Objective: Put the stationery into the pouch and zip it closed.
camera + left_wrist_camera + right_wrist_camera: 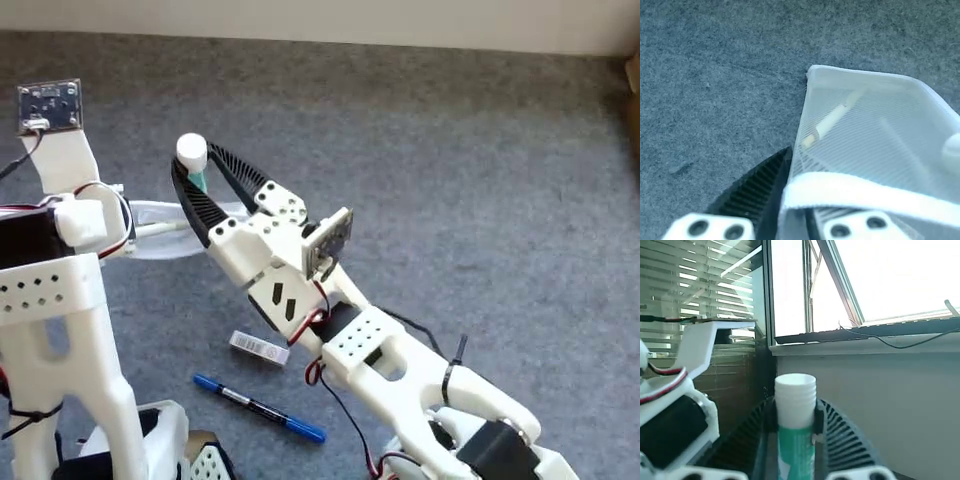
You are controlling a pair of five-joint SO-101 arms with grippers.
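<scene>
Two things are gripped: the glue stick (192, 156) is pinched between the right gripper's (196, 170) fingers, and the mesh pouch (875, 130), at 7 o'clock from it, is clamped at its rim by the left gripper (797, 172).

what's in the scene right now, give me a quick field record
surface: grey carpet
left gripper: shut on the pouch edge
in pouch: one pale stick-like item
right gripper: shut on the glue stick, near the pouch
outside pouch: blue pen, small white block, both on carpet
</scene>
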